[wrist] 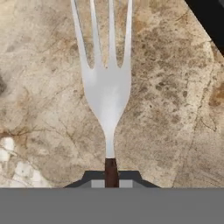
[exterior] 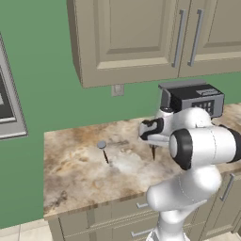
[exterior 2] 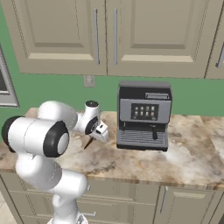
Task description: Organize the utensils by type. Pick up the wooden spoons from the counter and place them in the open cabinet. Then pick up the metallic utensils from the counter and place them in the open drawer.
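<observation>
My gripper [wrist: 111, 180] is shut on the dark brown handle of a silvery metal fork [wrist: 107, 92]. The fork's tines point away from the hand, over the marbled counter [wrist: 48, 109]. From the base views the gripper [exterior: 153, 142] [exterior 2: 100, 132] hangs just above the counter [exterior: 75, 174], with the fork [exterior: 153, 153] [exterior 2: 89, 142] sticking down from it. A second metallic utensil [exterior: 104, 150], with a round grey head and a thin dark handle, lies on the counter to the gripper's left. The wooden spoons and the open drawer are out of view.
A black and grey coffee machine [exterior: 192, 99] [exterior 2: 144, 114] stands on the counter just right of the gripper. Beige wall cabinets [exterior: 141, 37] with closed doors hang above. Drawer fronts [exterior: 122, 221] run below the counter's front edge.
</observation>
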Available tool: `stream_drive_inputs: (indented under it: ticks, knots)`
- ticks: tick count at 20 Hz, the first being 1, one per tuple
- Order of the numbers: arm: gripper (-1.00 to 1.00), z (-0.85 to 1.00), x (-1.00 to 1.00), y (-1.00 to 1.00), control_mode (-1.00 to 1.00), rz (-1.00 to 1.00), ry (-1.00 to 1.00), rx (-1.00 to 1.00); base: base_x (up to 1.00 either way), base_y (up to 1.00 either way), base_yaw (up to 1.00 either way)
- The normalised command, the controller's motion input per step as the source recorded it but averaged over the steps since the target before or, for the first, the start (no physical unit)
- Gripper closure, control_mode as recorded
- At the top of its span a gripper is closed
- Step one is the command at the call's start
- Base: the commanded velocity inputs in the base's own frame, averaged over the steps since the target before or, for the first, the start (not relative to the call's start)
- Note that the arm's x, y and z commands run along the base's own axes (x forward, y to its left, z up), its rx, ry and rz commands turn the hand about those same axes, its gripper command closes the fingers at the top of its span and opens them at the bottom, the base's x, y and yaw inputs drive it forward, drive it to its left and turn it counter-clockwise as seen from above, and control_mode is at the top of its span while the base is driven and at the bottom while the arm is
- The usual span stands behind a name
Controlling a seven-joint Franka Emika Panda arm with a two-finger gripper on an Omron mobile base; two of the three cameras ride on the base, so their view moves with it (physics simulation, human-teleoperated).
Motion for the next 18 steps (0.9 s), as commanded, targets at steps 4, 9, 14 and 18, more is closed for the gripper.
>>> stream_drive_inputs:
  ticks: [4, 9, 14, 18]
  knots:
    - [1.00, 0.72, -0.01, 0.15, -1.00, 0.22, -0.05, 0.00, 0.00, 0.00, 0.00]
    - [1.00, 0.67, -0.18, 0.04, -1.00, 0.33, -0.02, 0.00, 0.00, 0.00, 0.00]
    - [1.00, 0.30, -0.38, 0.00, -1.00, 0.45, -0.09, 0.00, 0.00, 0.00, 0.00]
    - [1.00, 0.23, -0.35, 0.00, -1.00, 0.51, -0.22, 0.00, 0.00, 0.00, 0.00]
